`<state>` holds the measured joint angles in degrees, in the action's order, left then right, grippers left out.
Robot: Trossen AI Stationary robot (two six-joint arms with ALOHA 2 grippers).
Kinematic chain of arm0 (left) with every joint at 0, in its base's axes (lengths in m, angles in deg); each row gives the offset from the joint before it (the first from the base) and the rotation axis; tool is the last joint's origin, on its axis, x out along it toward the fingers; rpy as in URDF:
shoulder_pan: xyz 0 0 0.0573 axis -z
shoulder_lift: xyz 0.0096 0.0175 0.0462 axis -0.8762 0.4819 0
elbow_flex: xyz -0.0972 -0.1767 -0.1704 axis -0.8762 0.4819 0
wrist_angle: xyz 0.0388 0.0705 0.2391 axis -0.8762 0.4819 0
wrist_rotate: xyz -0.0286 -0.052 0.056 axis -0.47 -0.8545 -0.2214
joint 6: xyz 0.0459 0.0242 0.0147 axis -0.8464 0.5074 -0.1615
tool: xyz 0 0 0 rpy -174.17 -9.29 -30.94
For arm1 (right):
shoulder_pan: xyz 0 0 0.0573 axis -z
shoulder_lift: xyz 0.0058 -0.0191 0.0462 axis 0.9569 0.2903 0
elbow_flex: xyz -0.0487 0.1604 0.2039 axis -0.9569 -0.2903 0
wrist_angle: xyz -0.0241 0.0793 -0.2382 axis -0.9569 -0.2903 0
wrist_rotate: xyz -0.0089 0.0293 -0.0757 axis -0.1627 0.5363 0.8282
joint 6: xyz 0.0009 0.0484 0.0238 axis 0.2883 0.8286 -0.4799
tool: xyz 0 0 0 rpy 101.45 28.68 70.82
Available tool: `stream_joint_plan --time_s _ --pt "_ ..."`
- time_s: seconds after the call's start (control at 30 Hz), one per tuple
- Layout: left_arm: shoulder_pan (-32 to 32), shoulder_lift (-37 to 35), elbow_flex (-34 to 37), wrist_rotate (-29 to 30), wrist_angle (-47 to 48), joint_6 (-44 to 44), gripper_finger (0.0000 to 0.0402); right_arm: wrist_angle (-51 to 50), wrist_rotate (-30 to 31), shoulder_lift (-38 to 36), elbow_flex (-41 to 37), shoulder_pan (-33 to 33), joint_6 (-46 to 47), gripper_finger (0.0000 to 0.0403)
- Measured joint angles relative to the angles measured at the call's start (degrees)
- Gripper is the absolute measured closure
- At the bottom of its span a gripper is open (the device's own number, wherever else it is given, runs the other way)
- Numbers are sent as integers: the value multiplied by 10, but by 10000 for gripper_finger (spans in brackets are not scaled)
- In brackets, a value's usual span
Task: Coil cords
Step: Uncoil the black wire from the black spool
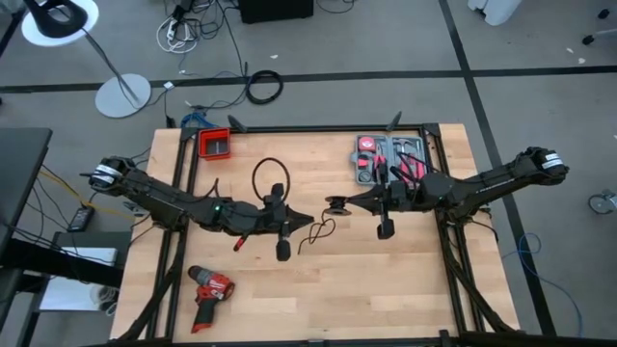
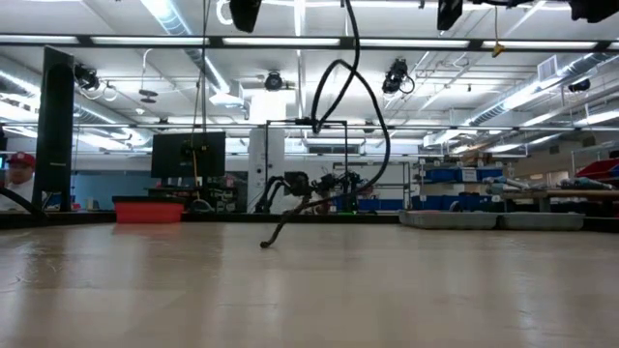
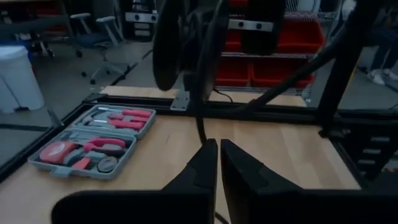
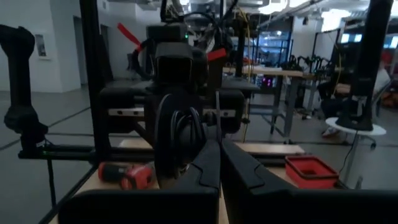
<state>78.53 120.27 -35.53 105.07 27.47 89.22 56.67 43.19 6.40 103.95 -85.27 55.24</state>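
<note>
here one cord (image 1: 273, 179) hangs between two claws, right claw (image 1: 349, 201) pinched on its spool.

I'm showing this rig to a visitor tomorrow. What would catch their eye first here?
Probably the two dark arms meeting over the table's middle, the left gripper and right gripper nearly tip to tip, with the thin black cord looped up between them. Next, the red drill near the front-left edge and the open tool case at the back right.
</note>
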Motion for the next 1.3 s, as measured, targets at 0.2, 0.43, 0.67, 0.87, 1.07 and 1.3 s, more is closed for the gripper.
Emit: stream_joint_plan --time_s 0.2,0.43,0.67,0.87,1.07,1.3 --pt "-9 1 0 36 41 15 377 0 0 4 4 0 -15 403" --pt "-13 40 0 55 17 18 315 -1 9 19 5 3 -32 403" --pt "-13 53 0 42 39 48 228 3 16 15 6 23 -36 403" --pt "-13 61 0 25 40 74 203 13 15 17 6 31 -36 403" --pt "-24 93 0 26 46 106 203 25 14 17 6 30 -38 403" --pt "-33 112 1 28 50 122 204 25 14 17 6 30 -38 403"
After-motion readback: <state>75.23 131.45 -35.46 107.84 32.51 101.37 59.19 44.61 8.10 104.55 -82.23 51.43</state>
